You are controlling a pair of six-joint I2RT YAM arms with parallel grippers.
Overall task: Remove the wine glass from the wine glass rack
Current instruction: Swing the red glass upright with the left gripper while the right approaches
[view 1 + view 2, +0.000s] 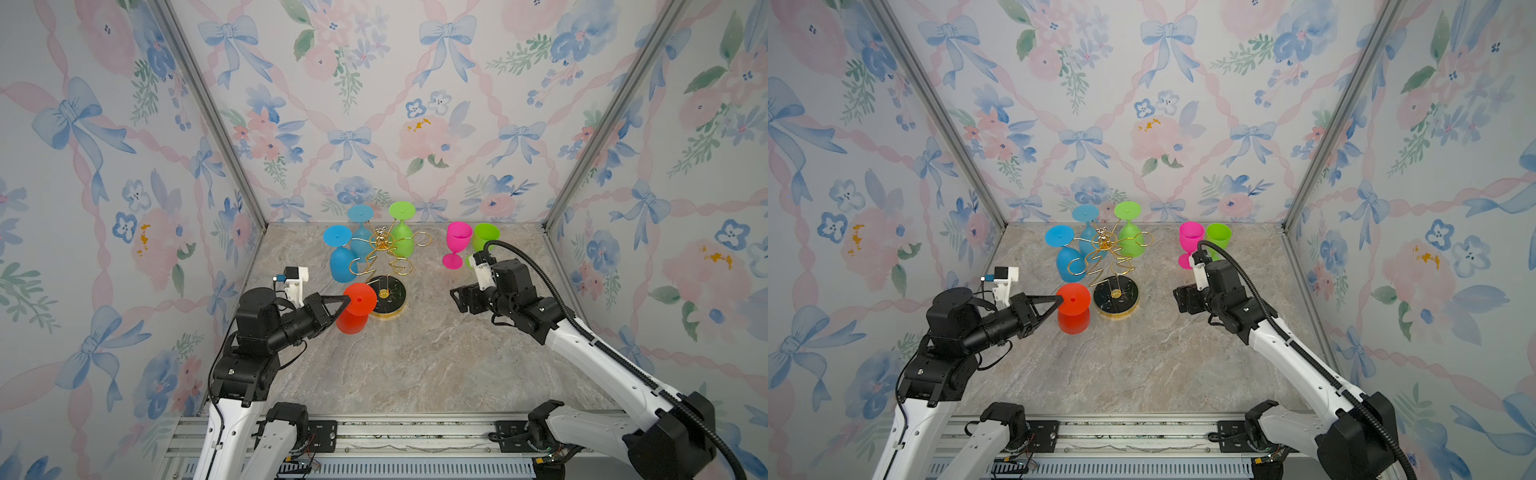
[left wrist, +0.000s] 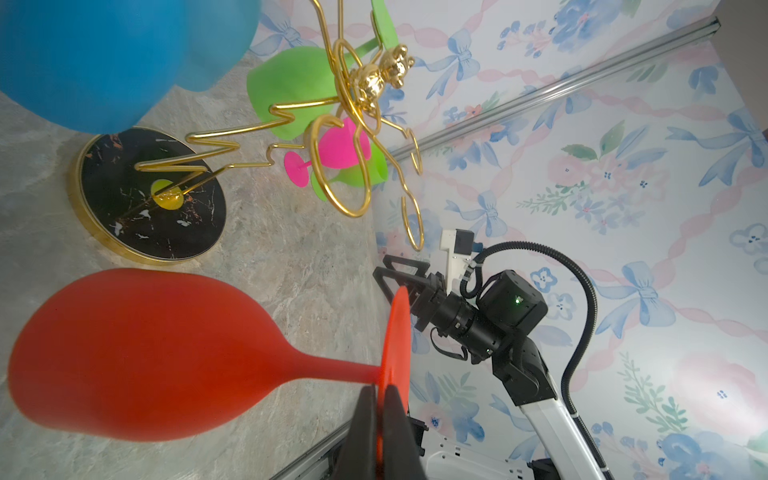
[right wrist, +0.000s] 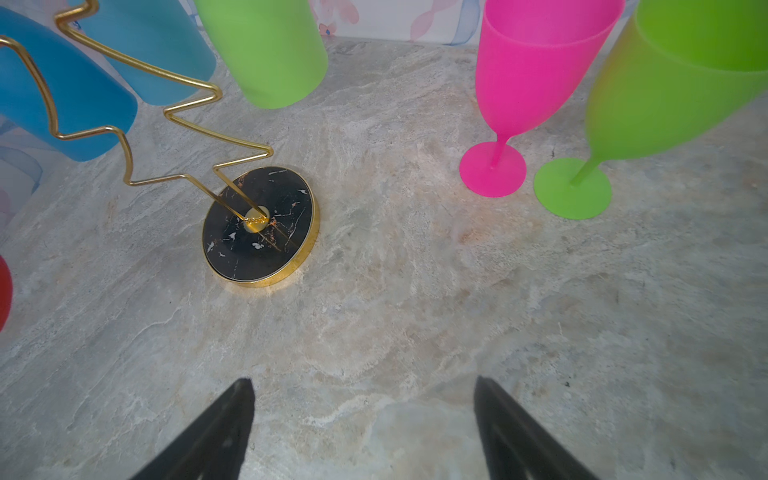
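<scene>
Left hand: the left hand (image 1: 343, 300) is clamped on the rim of the flat round foot of the red plastic wine glass (image 1: 355, 309), its two black fingers pressed together on the disc in the left wrist view (image 2: 380, 419).
Red glass: it hangs upside down, foot up and bowl down, just beside the round black marbled gold-rimmed base (image 1: 390, 297) of the gold wire wine glass rack (image 1: 380, 249). It looks clear of the looped arms, though I cannot tell whether its bowl touches the grey marbled surface (image 1: 415, 365).
Step in hand: carrying the lifted-off glass away from the rack, by my reading.
Next move: swing it toward open surface, turn it upright, set it on its foot, then part the fingers.
Rack: two blue plastic glasses (image 1: 343, 262) and one green plastic glass (image 1: 402, 239) hang inverted on the far arms.
Right hand: the right hand (image 1: 456, 300) hovers with fingers wide apart, holding nothing.
Already off: a pink plastic glass (image 1: 457, 243) and a second green one (image 1: 485, 237) stand upright behind it.
</scene>
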